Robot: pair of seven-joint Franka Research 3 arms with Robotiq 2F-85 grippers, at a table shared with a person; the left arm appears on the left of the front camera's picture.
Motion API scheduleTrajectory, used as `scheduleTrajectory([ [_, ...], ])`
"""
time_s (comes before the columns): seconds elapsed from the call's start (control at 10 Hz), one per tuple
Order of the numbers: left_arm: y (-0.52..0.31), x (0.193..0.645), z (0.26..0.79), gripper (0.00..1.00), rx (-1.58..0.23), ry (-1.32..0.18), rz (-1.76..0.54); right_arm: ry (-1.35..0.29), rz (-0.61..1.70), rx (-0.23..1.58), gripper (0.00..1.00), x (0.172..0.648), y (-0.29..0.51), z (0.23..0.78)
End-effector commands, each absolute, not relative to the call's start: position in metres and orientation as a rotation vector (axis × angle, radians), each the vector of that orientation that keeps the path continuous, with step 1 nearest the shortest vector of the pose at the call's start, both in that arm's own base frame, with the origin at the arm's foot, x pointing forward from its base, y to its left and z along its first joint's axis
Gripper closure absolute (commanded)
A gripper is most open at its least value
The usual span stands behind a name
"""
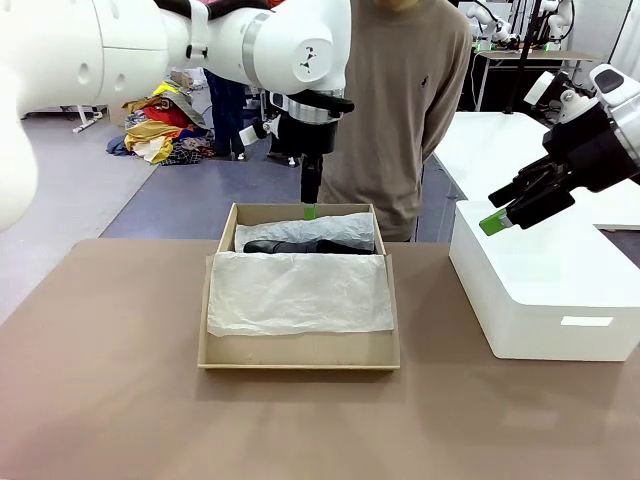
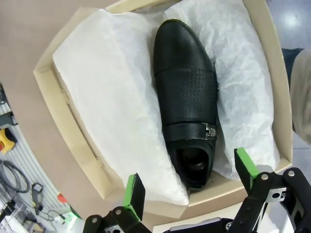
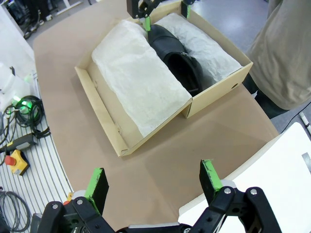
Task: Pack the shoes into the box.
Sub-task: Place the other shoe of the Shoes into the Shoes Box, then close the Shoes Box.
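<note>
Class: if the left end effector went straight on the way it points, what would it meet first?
Probably the glossy black leather dress shoe lying in the tan cardboard shoebox: the open left end effector points down at its buckled strap and heel opening. How far above the shoe it hangs is unclear.

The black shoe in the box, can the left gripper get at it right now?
Probably yes. The left gripper hangs open just above the shoe, and the tissue paper lies to either side, leaving its top uncovered.
</note>
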State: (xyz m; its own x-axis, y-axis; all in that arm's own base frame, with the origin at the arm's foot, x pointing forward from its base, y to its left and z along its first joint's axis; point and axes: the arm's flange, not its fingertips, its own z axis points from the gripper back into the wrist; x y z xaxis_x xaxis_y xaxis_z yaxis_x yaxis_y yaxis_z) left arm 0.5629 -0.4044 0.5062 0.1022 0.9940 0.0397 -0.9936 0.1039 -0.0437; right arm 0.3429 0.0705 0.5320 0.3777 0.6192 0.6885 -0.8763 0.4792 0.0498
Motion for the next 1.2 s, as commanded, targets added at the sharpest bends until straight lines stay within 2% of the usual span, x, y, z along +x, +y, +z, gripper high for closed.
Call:
scheduleTrajectory([
  [0.0,-0.415,0.558,0.497,0.0,0.009,-0.058,1.455,-0.669,1.004,0.466,0.0,0.344,0.07,0.532],
  [0.9,-0.417,0.559,0.493,0.0,0.005,-0.056,1.446,-0.669,1.004,0.466,0.0,0.344,0.07,0.532],
  [1.1,-0.4,0.54,0.515,0.0,0.02,-0.107,1.102,-0.669,1.004,0.466,0.0,0.344,0.07,0.532],
])
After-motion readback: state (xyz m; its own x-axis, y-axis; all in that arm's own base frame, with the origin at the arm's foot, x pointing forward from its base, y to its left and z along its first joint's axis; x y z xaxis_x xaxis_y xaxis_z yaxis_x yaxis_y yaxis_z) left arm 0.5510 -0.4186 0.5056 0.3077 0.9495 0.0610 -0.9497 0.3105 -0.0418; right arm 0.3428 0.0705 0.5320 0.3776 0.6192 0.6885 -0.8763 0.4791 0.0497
